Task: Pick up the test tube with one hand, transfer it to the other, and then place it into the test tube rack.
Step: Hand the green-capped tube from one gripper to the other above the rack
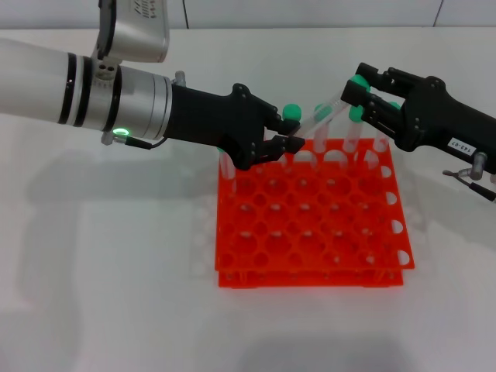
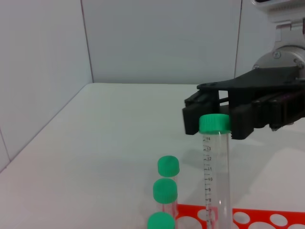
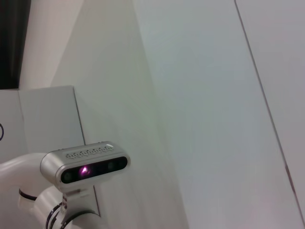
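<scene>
Head view, item logged mid-handover: we recorded the test tube (image 1: 319, 118) tilted between both sets of jaws, above the test tube rack (image 1: 310, 225). Left gripper (image 1: 288, 144) closed on its lower end; right gripper (image 1: 358, 94) closing at its cap. Release and racking remained.

The test tube rack (image 1: 310, 225) sits mid-surface (image 1: 101, 271), tubes standing along its far row. Above that row, the test tube (image 1: 319, 122) slants between left gripper (image 1: 288, 144) and right gripper (image 1: 358, 94).
</scene>
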